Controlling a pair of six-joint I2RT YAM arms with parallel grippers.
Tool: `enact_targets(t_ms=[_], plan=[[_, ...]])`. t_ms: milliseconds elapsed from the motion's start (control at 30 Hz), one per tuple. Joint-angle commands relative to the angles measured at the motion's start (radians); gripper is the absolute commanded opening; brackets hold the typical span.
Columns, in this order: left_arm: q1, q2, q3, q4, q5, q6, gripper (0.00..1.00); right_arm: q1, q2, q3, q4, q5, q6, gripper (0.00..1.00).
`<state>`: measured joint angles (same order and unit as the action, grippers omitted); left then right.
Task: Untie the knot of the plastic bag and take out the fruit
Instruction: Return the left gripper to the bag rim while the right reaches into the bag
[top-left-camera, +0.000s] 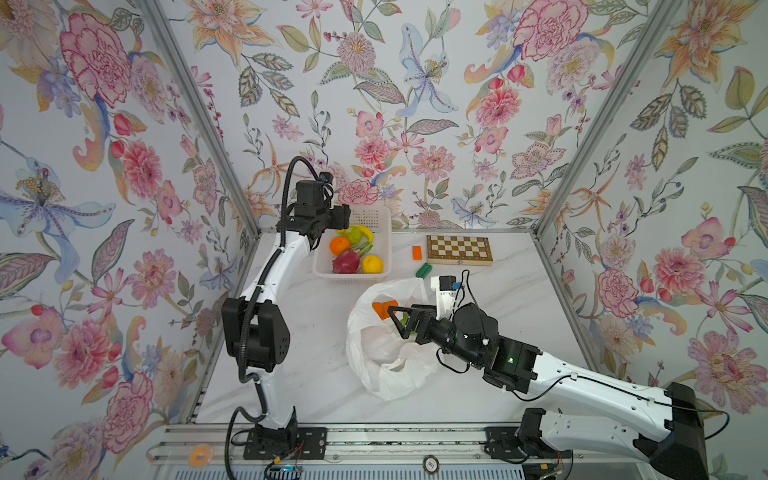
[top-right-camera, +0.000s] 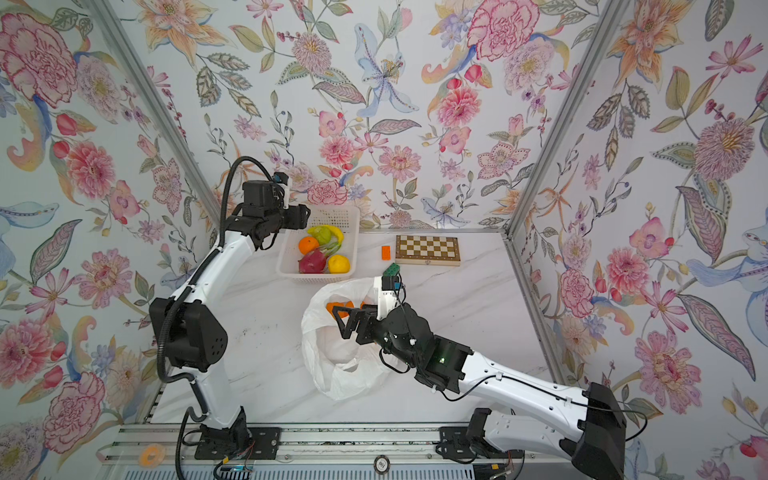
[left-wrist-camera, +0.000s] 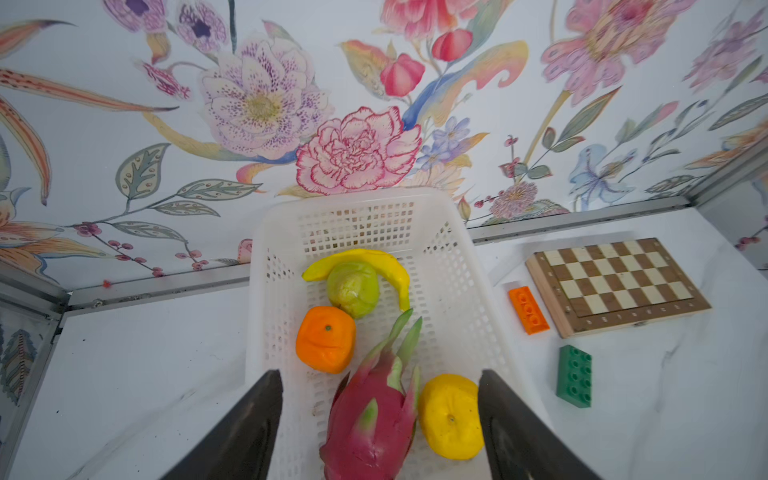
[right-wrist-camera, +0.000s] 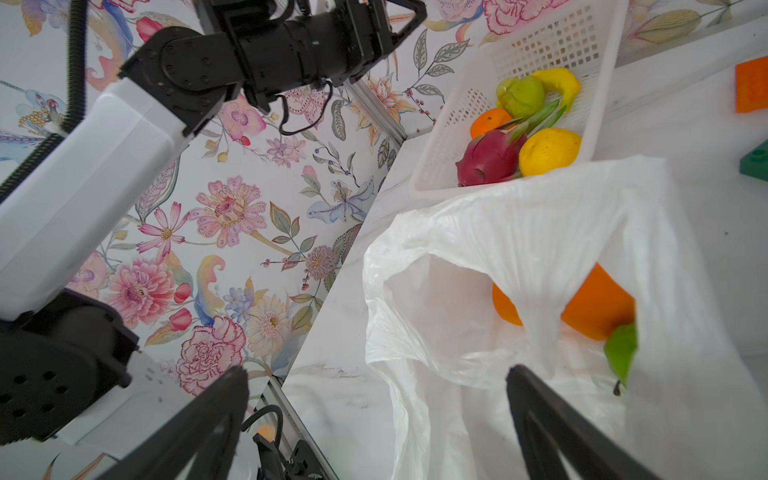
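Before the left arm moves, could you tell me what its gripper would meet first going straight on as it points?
Most likely the dragon fruit in the basket: the left wrist view shows it between the fingers of the open left gripper, the yellow fruit beside it. Depth is unclear.

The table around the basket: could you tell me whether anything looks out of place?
Two stray toy bricks: the orange brick lies between the basket and the chessboard, the green brick askew by the plastic bag. Neither belongs with the fruit.
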<state>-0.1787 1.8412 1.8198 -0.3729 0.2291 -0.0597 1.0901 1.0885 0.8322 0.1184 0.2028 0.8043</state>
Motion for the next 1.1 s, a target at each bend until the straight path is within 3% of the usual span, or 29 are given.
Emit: enact_targets(t_ms=[0,267,500,667,800,1067], plan=[[0.006,-0.137,-0.147,0.09,0.122,-0.083,0.74,0.007,-0.003,-0.018,-0.042,0.017,-0.02,0.96],[-0.031,-0.514,-0.52,0.224,0.161,-0.193,0.7,0.007,0.069,0.026,-0.176,0.027,-0.073,0.89],[-0.171,-0.701,-0.699,0.108,0.122,-0.088,0.76,0.006,0.168,0.06,-0.234,0.036,-0.101,0.87],[-0.205,-0.706,-0.719,-0.012,0.217,-0.023,0.81,0.003,0.264,0.094,-0.243,0.02,-0.131,0.87],[-0.24,-0.664,-0.699,-0.13,0.313,0.106,0.81,-0.002,0.334,0.119,-0.251,0.009,-0.13,0.88],[-0.277,-0.563,-0.705,-0.158,0.318,0.151,0.78,-0.015,0.371,0.1,-0.223,-0.016,-0.12,0.88]])
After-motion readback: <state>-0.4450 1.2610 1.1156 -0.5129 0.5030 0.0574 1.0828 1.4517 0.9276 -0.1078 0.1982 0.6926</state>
